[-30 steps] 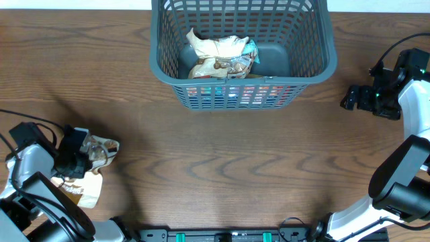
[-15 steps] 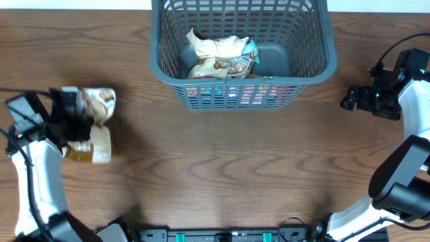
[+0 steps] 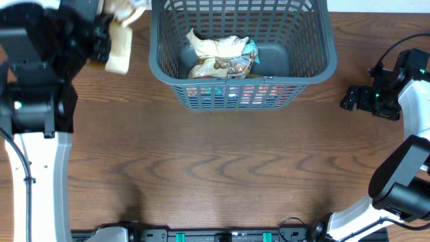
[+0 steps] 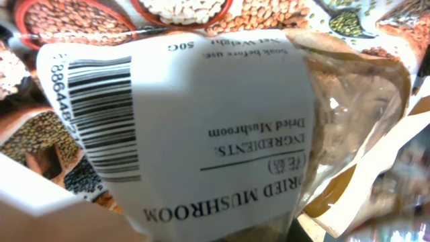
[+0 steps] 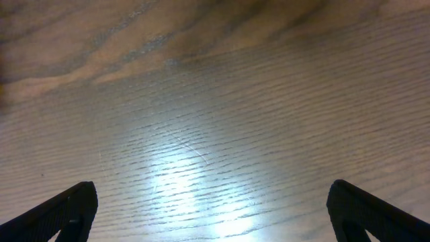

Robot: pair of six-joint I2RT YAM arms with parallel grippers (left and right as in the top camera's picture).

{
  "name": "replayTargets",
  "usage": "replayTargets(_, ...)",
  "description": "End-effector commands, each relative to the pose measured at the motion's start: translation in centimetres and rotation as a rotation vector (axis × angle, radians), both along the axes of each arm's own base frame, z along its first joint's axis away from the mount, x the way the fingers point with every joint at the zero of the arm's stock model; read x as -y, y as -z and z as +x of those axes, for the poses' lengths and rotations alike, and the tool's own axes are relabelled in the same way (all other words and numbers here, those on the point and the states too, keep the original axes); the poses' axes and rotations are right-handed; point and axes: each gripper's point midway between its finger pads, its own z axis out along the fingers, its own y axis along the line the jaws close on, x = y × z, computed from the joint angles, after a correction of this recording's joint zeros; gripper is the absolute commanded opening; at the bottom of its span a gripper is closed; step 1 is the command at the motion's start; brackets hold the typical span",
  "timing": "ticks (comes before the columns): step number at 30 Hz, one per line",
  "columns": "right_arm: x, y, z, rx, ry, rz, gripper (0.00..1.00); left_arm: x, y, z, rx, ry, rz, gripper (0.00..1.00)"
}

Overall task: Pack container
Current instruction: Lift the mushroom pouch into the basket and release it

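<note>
Dried-mushroom packet (image 4: 349, 114), label (image 4: 201, 134) upside down

The overhead view looks straight down from high above on most of the worktop (image 3: 222, 168). The left wrist view sits very near to a packet (image 4: 201, 134) (its label fills the picture), which the overhead also shows. The right wrist view faces down, close to the worktop's wood.
</note>
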Motion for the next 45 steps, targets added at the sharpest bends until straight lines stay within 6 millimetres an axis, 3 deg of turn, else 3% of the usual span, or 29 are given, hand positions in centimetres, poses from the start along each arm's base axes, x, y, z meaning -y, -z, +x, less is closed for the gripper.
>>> replayTargets(1,-0.4,-0.2,0.2,0.008,-0.022,0.006,0.99,3.0,-2.2,2.2,0.051,0.062,0.034,0.06)
replayTargets(6,-0.4,-0.2,0.1,0.007,-0.022,0.006,0.99,10.0,-3.2,5.3,0.100,0.222,0.101,0.06)
replayTargets(11,-0.4,-0.2,0.2,0.008,-0.022,0.008,0.99,17.6,-1.7,7.4,0.144,0.391,0.215,0.06)
replayTargets(17,-0.8,-0.2,0.3,0.019,-0.027,0.029,0.99,24.4,4.9,7.3,0.135,0.616,0.488,0.06)
replayTargets(20,-0.8,-0.2,0.3,0.019,-0.027,0.029,0.99,26.2,9.4,6.1,0.081,0.750,0.650,0.06)
replayTargets(26,-0.8,-0.2,0.3,0.019,-0.027,0.030,0.99,25.5,15.5,5.3,-0.070,0.850,0.780,0.06)
replayTargets(32,-0.8,-0.2,0.3,0.019,-0.027,0.029,0.99,24.7,18.3,6.2,-0.142,0.846,0.789,0.06)
replayTargets(33,-0.8,-0.2,0.3,0.019,-0.027,0.029,0.99,24.7,18.8,6.3,-0.153,0.848,0.788,0.17)
replayTargets(34,-0.8,-0.2,0.3,0.019,-0.027,0.029,0.99,24.7,19.1,6.4,-0.162,0.845,0.782,0.34)
replayTargets(35,-0.8,-0.2,0.3,0.018,-0.027,0.030,0.99,24.7,19.4,6.5,-0.172,0.841,0.779,0.98)
replayTargets(39,-0.8,-0.2,0.3,0.018,-0.027,0.029,0.99,24.5,19.4,6.7,-0.188,0.817,0.763,0.99)
replayTargets(45,-0.3,-0.8,1.4,0.061,-0.028,0.010,0.99,22.0,17.8,9.4,-0.230,0.528,0.683,0.99)
